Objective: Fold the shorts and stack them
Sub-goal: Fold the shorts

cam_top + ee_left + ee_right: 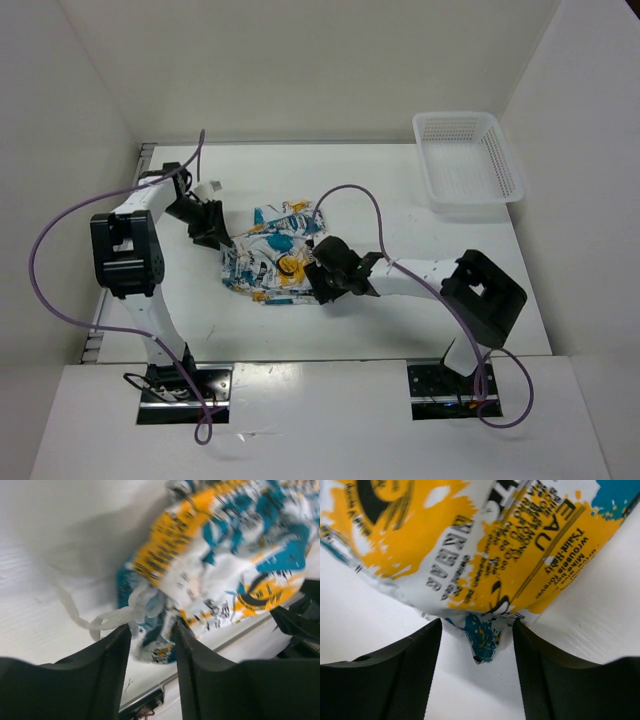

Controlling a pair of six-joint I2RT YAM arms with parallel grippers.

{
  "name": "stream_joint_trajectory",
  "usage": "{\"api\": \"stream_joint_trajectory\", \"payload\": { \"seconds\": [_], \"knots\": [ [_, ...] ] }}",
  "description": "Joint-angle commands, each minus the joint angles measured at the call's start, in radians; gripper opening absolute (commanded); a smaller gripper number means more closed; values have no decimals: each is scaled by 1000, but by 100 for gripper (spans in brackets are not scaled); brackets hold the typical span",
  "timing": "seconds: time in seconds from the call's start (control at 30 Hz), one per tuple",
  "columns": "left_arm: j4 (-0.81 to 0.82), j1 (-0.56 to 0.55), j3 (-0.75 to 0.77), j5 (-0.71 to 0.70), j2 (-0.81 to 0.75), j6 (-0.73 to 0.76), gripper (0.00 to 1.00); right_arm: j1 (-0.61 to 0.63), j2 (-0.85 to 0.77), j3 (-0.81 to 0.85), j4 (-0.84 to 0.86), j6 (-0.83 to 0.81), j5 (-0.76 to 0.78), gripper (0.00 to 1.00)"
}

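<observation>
The shorts [272, 255] lie crumpled on the white table [450, 240] between my two grippers. They are white fabric with teal, orange-yellow and black print. My left gripper [215, 232] is at their left edge. In the left wrist view it [152, 627] is open, with a teal corner of the shorts [225, 555] and the white drawstring [107, 620] at its fingertips. My right gripper [322, 277] is at their right edge. In the right wrist view it [476, 622] is open, with a teal fold of the shorts [485, 540] between its fingers.
A white plastic mesh basket [456, 117] stands at the back right of the table. White walls close the table in at the back and both sides. Purple cables loop over both arms.
</observation>
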Motion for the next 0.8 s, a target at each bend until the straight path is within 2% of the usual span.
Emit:
{"api": "stream_joint_trajectory", "payload": {
  "seconds": [0.0,0.13,0.23,0.33,0.43,0.53,0.7,0.77],
  "knots": [
    [-95,-32,27,67,-75,4,52,-11,-119,79,-54,-81,-53,66],
    [-165,-32,-4,67,-98,4,55,-68,-203,156,-9,-127,-139,78],
    [-202,-41,-47,78,-98,4,58,-114,-217,214,68,-127,-148,79],
    [-154,-41,-90,69,-109,4,58,-178,-104,300,107,-118,-107,79],
    [-107,-52,-120,69,-109,4,59,-229,97,554,55,-87,-13,79],
    [-71,-87,-130,58,-98,4,59,-266,282,720,7,-78,-2,79],
    [4,-136,-166,58,-89,4,60,-307,499,874,-60,-66,-42,79],
    [4,-136,-167,58,-89,4,60,-329,510,874,-61,-57,-54,79]
  ]
}}
